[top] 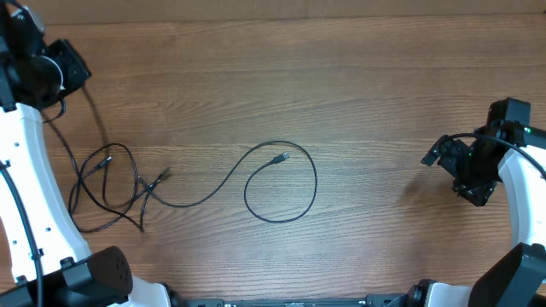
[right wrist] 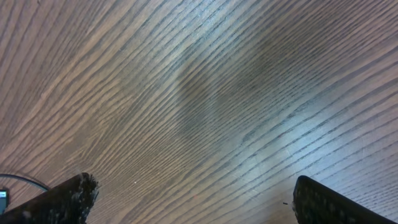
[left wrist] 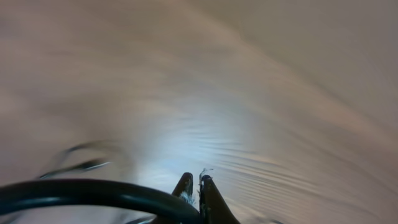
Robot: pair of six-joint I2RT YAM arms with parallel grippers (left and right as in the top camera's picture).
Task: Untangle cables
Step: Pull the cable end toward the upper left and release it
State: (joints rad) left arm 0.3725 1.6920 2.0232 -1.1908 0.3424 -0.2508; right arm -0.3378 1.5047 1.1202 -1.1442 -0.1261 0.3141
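Looking at my left gripper [left wrist: 194, 182] first, at the upper left of the overhead view, it is clenched tight. A cord runs up toward it, but I can't tell if it's pinched. My right gripper [right wrist: 193, 190] hangs released at the right edge above the table [top: 358, 77]. The cables [top: 119, 183] lie tangled at lower left, with one looping out to centre.

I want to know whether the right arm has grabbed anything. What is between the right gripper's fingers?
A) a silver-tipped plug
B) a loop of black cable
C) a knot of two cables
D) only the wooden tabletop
D: in the right wrist view the right gripper stands wide open, and only the wood grain of the table shows between its fingers.
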